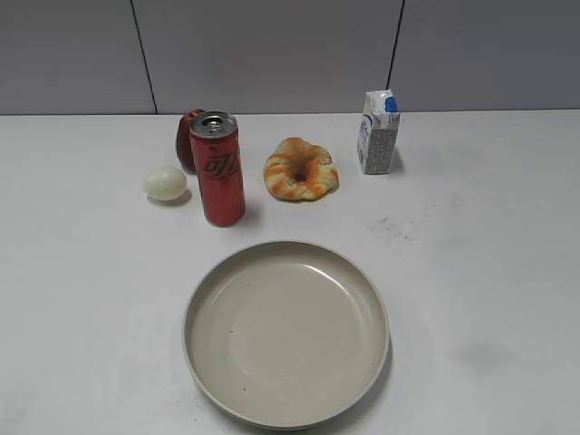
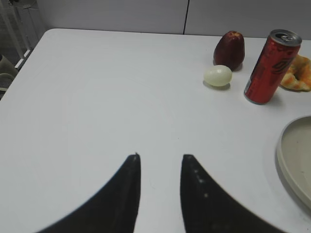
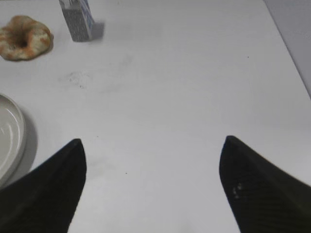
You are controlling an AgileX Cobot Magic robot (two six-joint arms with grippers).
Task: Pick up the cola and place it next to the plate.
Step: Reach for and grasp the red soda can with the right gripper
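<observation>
White counter [image 1: 489, 272] stretching out under grey wall panels, and the plate [image 1: 286, 333] sits front and centre on it, big, beige, round, raised rim; everything else is placed off that dish. Beyond the plate's far-left rim stands the cola [image 1: 217, 169], upright, slim and red with a silver top, black script running down its side that I can't make out letter by letter; it stands apart from the plate. Just left of the can lies a pale egg [image 1: 165, 183]; behind the can, partly hidden, a dark red fruit [image 1: 187, 136]. Beyond the plate's far rim rests a ring-shaped pastry [image 1: 301, 169], orange and cream; farther right stands a small white carton [image 1: 378, 132] with a blue cap, its print too small to read. Left tool [image 2: 160, 158] hovers over bare counter well left of the plate, its dark tips a narrow gap apart, pinching nothing; right tool [image 3: 153, 143] hangs to the plate's right, tips spread wide, nothing between them.
</observation>
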